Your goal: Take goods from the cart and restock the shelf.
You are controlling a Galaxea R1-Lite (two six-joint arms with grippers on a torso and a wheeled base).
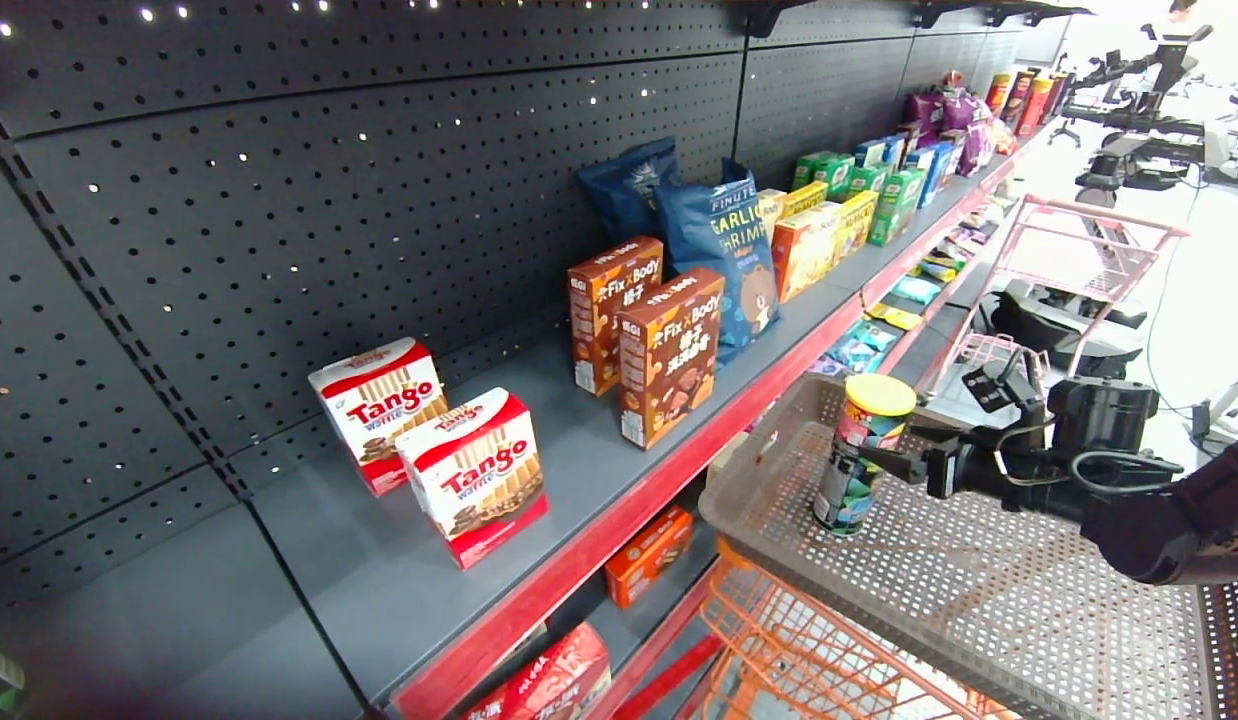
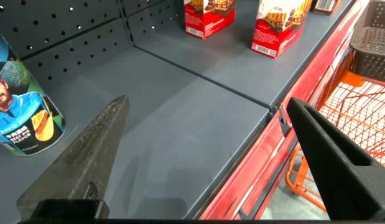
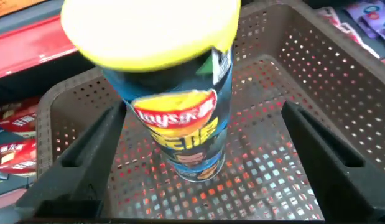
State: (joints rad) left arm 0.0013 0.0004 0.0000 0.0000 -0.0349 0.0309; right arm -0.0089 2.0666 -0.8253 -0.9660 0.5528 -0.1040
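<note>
Right gripper (image 3: 203,112) is spread wide open, one finger on each side of the chip can (image 1: 849,490). There's a visible gap on both sides, so it's not actually squeezing it. The can stands upright on the floor of the brown perforated basket (image 1: 979,600) on top of the orange cart (image 1: 779,660), near the corner closest to the shelf (image 1: 579,470). Its long axis is vertical, with the yellow lid (image 1: 880,393) facing up. Left gripper (image 2: 208,104) is also wide open with nothing in it, over a bare bit of shelf beside a second can (image 2: 21,99).
</note>
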